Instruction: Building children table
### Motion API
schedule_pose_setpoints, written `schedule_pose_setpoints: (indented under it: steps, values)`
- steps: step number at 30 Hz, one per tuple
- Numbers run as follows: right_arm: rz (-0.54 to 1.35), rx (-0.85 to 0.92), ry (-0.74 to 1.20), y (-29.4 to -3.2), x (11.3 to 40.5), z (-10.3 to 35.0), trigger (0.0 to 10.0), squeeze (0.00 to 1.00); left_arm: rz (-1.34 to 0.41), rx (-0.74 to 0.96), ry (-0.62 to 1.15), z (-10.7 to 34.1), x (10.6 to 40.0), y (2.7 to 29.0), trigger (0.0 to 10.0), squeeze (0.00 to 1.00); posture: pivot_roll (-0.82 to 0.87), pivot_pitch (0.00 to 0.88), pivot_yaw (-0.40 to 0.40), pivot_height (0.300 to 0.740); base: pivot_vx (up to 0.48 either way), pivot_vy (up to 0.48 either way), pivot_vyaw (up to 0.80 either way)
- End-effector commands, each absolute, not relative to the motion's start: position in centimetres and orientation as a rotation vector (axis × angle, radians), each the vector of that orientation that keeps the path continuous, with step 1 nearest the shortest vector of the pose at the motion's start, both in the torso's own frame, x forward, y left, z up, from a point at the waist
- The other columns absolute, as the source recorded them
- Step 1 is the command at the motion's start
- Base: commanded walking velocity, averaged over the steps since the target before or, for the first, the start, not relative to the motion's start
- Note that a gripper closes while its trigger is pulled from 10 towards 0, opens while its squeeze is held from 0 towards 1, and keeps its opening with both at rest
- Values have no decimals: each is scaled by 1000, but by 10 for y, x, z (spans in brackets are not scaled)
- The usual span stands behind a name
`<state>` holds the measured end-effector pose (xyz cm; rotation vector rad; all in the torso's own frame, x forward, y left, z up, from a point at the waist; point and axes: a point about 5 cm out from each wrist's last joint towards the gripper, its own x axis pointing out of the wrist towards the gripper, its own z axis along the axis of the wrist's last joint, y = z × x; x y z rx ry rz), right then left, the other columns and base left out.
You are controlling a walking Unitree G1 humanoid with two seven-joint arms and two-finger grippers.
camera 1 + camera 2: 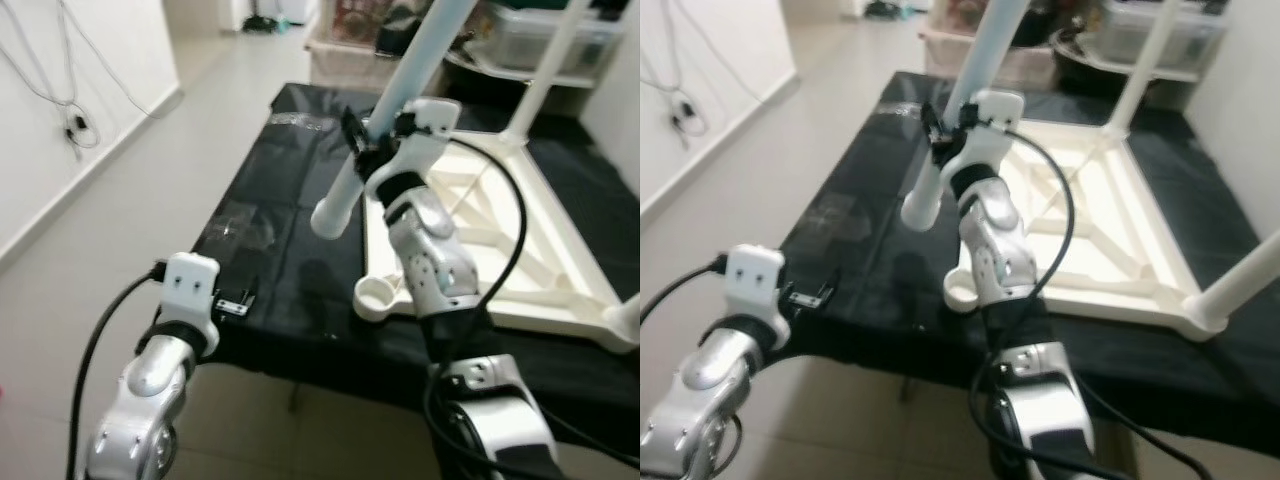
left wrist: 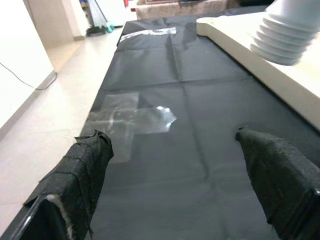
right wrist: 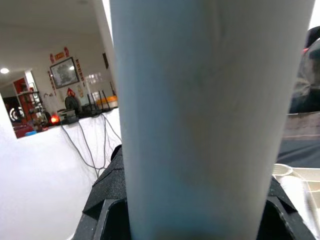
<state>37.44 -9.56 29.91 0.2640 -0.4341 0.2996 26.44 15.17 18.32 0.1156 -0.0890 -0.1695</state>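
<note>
The right pincer (image 1: pixel 362 140) is closed around a pale tubular table leg (image 1: pixel 392 103), gripping it partway up; the leg is tilted, its lower ribbed end (image 2: pixel 286 35) hanging free just above the black-covered surface (image 1: pixel 290 230) and its upper end passing out of the top of the frame. In the right wrist view the leg (image 3: pixel 200 115) stands directly between the black fingers (image 3: pixel 107 200). The cream tabletop (image 1: pixel 1110 230) lies upside down on the surface, its ribbed underside up, with a round leg socket (image 1: pixel 376 295) at the near corner, just beside the right forearm. Two other legs (image 1: pixel 1145 65) already stand in the far and right-hand corners. The left pincer (image 2: pixel 185 175) is held low at the near edge of the surface, its two cloth-wrapped fingers (image 2: pixel 85 170) spread wide apart and holding nothing. A patch of clear tape (image 2: pixel 135 117) lies on the black cover ahead of it. Storage bins (image 1: pixel 545 35) sit beyond the surface.
</note>
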Motion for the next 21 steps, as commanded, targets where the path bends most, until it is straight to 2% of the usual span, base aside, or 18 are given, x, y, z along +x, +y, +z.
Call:
schedule_pose_setpoints:
  steps: [1,15,18,21]
  values:
    - [279,275,-444,-103,375,300,10000,0,-188,115,-94,183,263,147,10000,0,106,141,-82,740,274,0,0]
    - [300,261,-432,-104,377,298,10000,0,-167,87,-92,183,263,149,10000,0,103,146,-84,740,20,0,0]
    - [334,251,-421,-106,379,297,10000,0,-171,82,-93,184,262,148,10000,0,103,147,-85,740,0,0,0]
    - [463,238,-368,-113,386,290,10000,0,-182,76,-91,183,259,146,10000,0,103,149,-86,740,0,0,0]
